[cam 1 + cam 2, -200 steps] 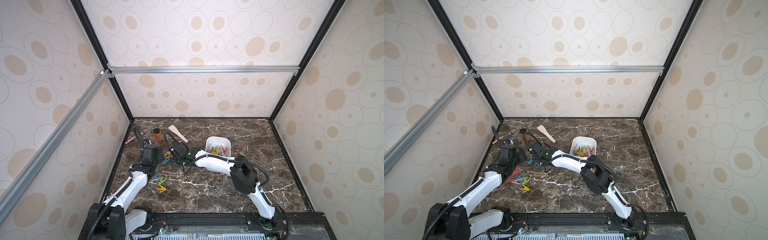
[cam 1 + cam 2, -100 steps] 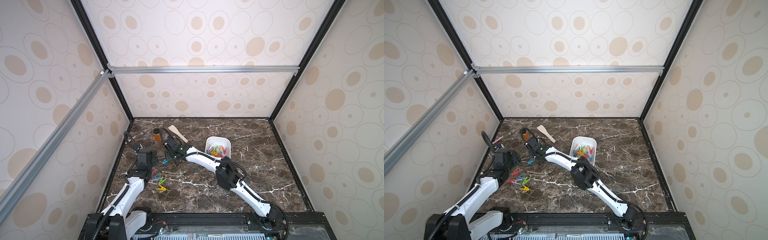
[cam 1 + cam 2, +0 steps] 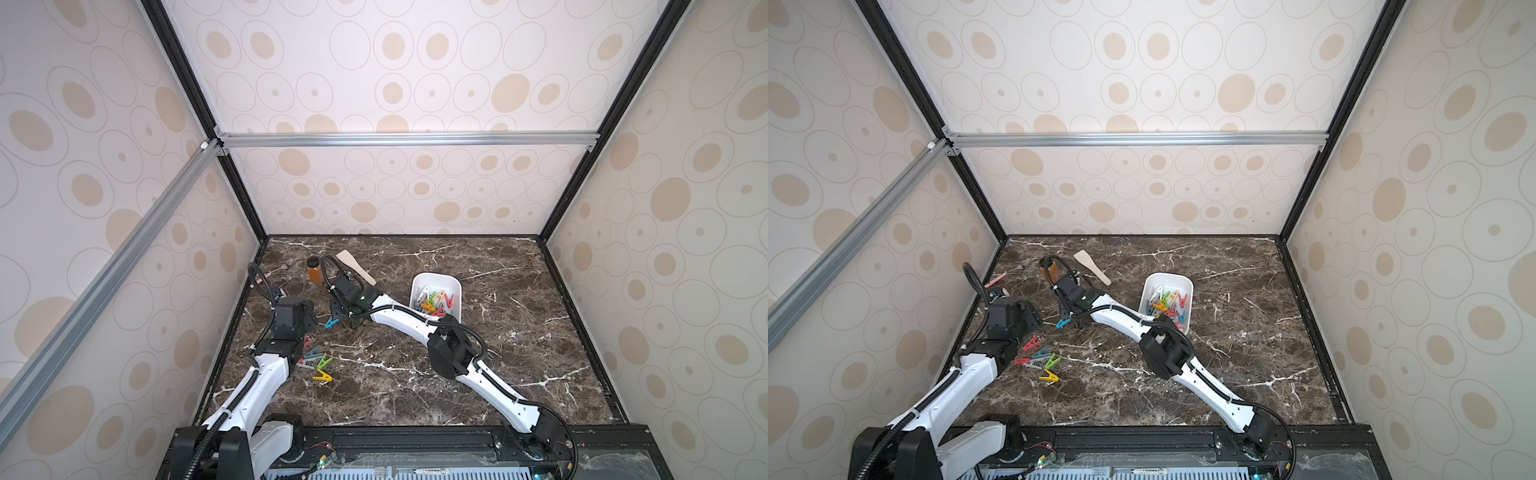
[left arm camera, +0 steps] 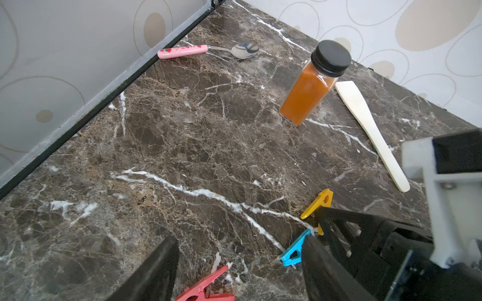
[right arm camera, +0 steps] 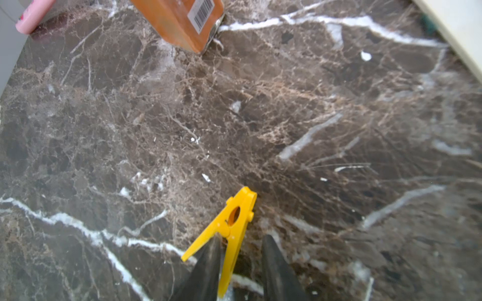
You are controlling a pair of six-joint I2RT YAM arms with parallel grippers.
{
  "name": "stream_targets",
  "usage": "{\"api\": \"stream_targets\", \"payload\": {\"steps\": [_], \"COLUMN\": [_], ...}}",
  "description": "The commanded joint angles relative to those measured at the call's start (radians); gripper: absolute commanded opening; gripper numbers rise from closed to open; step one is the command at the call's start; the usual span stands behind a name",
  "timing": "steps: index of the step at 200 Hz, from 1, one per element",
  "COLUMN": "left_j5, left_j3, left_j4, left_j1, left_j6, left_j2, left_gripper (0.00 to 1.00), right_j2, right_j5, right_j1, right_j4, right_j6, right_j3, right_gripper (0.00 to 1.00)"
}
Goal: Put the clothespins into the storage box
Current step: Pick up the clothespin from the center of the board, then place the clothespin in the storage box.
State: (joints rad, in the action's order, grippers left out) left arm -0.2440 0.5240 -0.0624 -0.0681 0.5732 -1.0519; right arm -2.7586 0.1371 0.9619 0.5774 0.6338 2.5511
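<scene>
The white storage box (image 3: 455, 286) (image 3: 1187, 286) stands right of centre with several clothespins (image 3: 434, 301) inside. More clothespins (image 3: 318, 361) (image 3: 1042, 359) lie loose at the front left. My right gripper (image 5: 238, 263) (image 3: 337, 313) is low on the marble. Its jaws stand narrowly open around one leg of a yellow clothespin (image 5: 232, 224); one finger touches it, and a gap is left at the other. My left gripper (image 4: 238, 271) (image 3: 309, 320) hangs wide open and holds nothing. A red clothespin (image 4: 206, 289) lies between its fingers and a blue clothespin (image 4: 296, 251) (image 3: 331, 322) lies by one of them.
An amber jar (image 4: 310, 91) (image 3: 314, 270) with a black lid stands at the back left. A pale wooden spatula (image 4: 370, 130) (image 3: 355, 268) lies beside it. A pink-handled spoon (image 4: 206, 49) lies along the left wall. The two grippers are close together.
The right arm has stretched further to the left and its jaws have narrowed a little around the yellow clothespin. The left gripper has drawn back toward the front left.
</scene>
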Motion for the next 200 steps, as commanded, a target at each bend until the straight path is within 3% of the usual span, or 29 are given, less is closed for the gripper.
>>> {"api": "stream_targets", "payload": {"steps": [1,33,74,128,152,181,200], "left_j5": [0.003,0.005,0.011,0.058,0.048,0.023,0.012], "left_j3": [-0.001,-0.004,0.012,0.055,0.104,0.137,0.147], "left_j4": [0.01,0.009,-0.007,-0.017,-0.018,0.045,0.122], "left_j1": [0.008,0.008,0.007,-0.009,-0.117,-0.348,-0.483], "left_j6": [0.015,0.019,0.014,-0.035,-0.104,-0.127,-0.134], "left_j2": [-0.003,0.008,0.016,0.007,-0.032,-0.092,-0.155], "left_gripper": [0.73,0.73,0.73,0.7,0.71,0.71,0.72], "right_j2": [-0.026,0.023,0.176,0.606,0.813,1.021,1.079], "right_j5": [0.033,0.067,0.012,-0.043,-0.032,0.009,0.006], "right_j1": [0.004,0.003,0.002,-0.022,-0.093,-0.215,-0.303], "right_j4": [0.054,0.053,0.048,-0.085,-0.122,-0.135,-0.113], "right_j6": [0.008,-0.035,-0.065,-0.082,-0.052,-0.018,0.021], "right_j3": [-0.009,-0.05,-0.141,-0.58,-0.84,-1.108,-1.216], "right_gripper": [0.26,0.15,0.04,0.0,0.0,0.0,0.0]}}
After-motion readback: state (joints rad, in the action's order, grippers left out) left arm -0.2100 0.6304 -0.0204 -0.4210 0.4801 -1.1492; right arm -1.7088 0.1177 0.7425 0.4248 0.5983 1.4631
